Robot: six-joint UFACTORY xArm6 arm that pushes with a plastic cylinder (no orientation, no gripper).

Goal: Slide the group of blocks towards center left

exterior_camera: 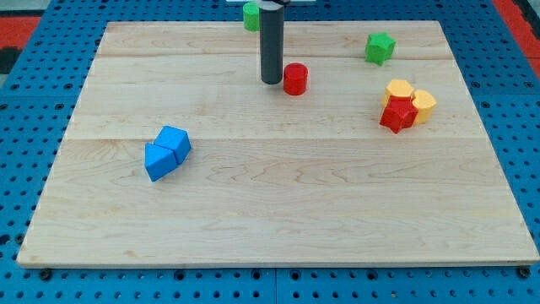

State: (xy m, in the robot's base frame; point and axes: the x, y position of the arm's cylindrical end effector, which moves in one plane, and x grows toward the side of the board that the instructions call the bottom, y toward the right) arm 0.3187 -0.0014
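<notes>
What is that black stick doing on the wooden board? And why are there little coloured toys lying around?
The black stick is the end of a robot arm. It has no hand, so it holds nothing; it only pushes things with its tip. There is one picture, from a camera looking down at a slant on the wooden board. The tip is just to the view's left of a red cylinder. On the view's right, a red star block and two yellow blocks huddle together. Above them is a green star block. Two blue blocks touch on the view's left. Another green block peeks out behind the stick at the top.
</notes>
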